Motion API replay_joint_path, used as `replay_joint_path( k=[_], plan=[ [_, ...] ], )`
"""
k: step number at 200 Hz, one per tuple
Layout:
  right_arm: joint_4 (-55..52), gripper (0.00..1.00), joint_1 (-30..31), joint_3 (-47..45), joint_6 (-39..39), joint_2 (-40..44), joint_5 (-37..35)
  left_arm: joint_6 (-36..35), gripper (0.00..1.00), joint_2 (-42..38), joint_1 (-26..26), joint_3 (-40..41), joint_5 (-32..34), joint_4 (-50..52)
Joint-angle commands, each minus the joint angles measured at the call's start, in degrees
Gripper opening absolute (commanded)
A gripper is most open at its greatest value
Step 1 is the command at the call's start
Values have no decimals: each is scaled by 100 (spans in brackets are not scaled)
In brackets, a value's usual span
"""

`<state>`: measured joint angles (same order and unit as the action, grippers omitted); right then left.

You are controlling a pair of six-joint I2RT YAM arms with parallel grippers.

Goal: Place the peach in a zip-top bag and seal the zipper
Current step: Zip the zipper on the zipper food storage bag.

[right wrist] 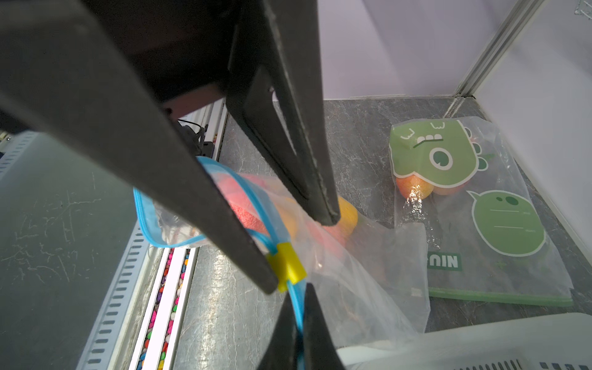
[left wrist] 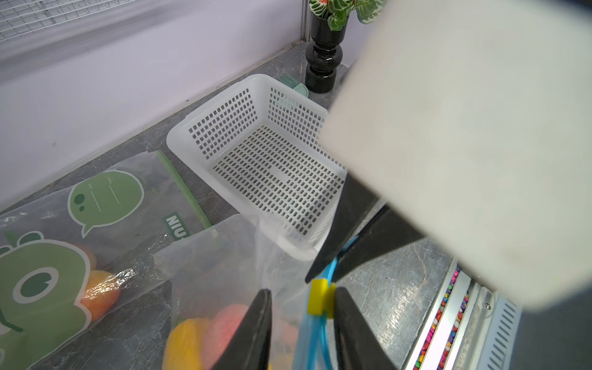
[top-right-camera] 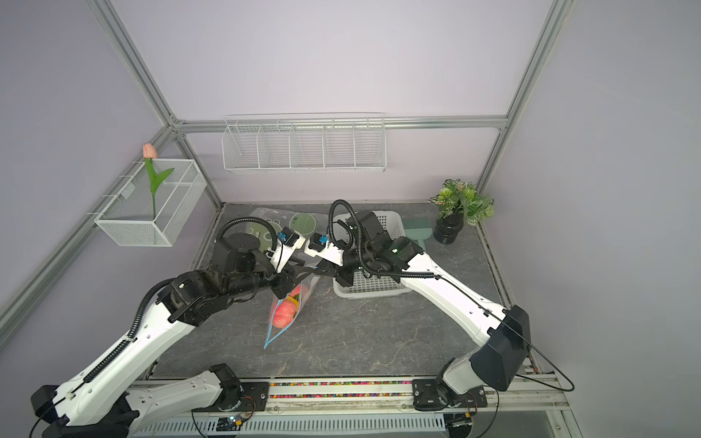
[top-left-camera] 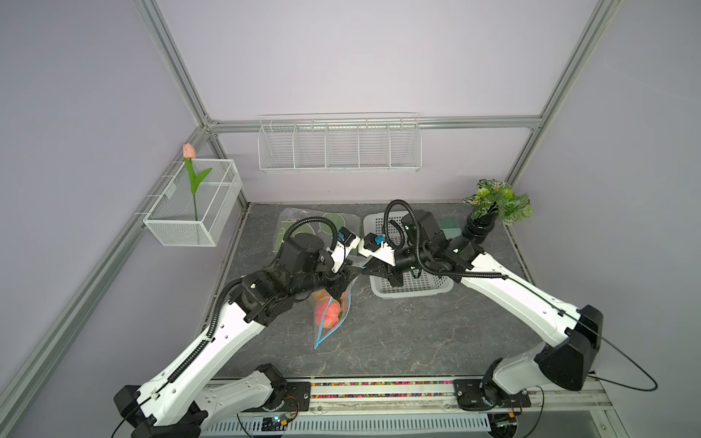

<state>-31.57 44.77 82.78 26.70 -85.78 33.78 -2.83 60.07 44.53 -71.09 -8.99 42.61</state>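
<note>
Left black gripper (left wrist: 302, 296), jaws apart, is being held against the yellow slider (left wrist: 317, 299) for sealing; clear blue-zippered plastic bag (left wrist: 224, 250), pink peach (top-left-camera: 327, 313) inside, is being pinched by right gripper (right wrist: 299, 315); steady slide likely needed next

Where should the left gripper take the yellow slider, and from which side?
Probably pinch the yellow slider across its two flat faces, one finger each side of the blue zipper track, coming from the track's outer edge; it straddles the track beside the right gripper.

Dark marbled tabletop (top-left-camera: 417, 333) — bearing a white basket (top-left-camera: 394, 296), a green-printed bag (left wrist: 105, 198), a black vase (top-left-camera: 480, 229).
</note>
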Motion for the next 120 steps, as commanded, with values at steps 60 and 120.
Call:
replay_joint_path(
  k=[60,120],
  plan=[
    [-3,7,20,142,-152,-91,219,-174,15,101,9,113,-174,-193],
    [328,7,-82,-65,-570,138,-492,-121,2,69,11,-36,-175,156]
  ],
)
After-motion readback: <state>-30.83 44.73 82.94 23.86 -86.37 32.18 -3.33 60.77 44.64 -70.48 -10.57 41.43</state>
